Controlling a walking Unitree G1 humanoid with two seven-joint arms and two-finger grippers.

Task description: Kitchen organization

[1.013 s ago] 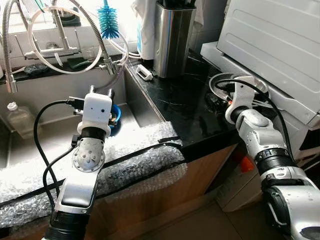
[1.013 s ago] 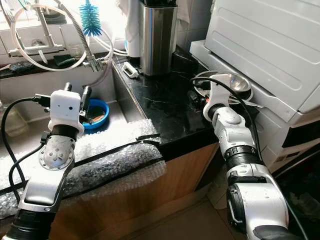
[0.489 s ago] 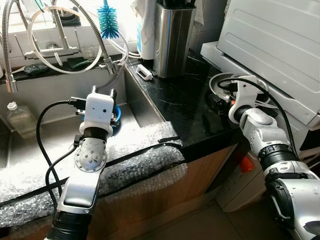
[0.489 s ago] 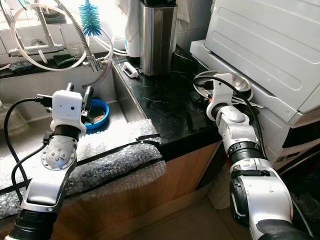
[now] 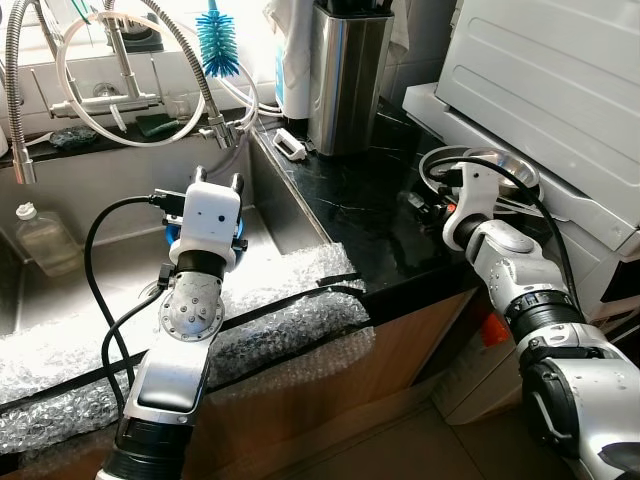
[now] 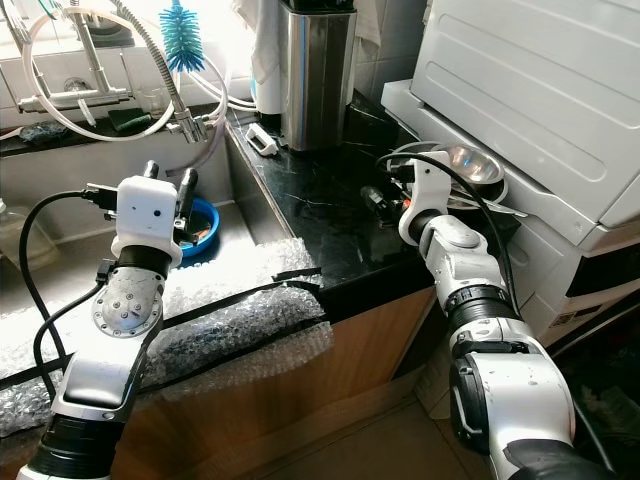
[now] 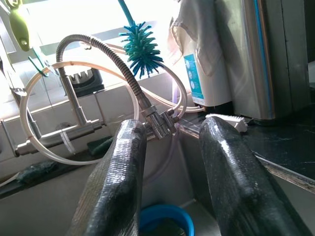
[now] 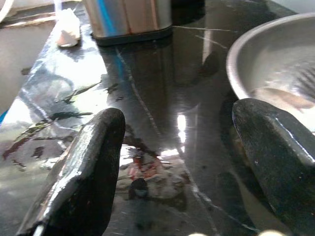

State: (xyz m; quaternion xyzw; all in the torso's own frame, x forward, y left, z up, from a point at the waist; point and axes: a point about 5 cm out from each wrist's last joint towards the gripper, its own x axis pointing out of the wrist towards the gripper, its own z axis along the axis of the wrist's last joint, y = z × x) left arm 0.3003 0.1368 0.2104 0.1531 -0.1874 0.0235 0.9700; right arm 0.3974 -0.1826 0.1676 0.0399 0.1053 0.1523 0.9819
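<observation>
Your right tool [image 8: 182,162], fingers spread wide, hovers low over the glossy black surface [image 5: 370,215] beside the shallow steel bowl [image 8: 275,64]. Straddle the bowl's rim squarely before closing. Your left tool [image 7: 170,172], also parted, waits above the blue bowl [image 6: 200,225] in the sink.

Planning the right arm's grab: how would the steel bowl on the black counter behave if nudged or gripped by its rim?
The steel bowl looks thin and polished, so probably light and slippery. On the glossy counter it would likely slide rather than tip. The right gripper is open beside it.
</observation>
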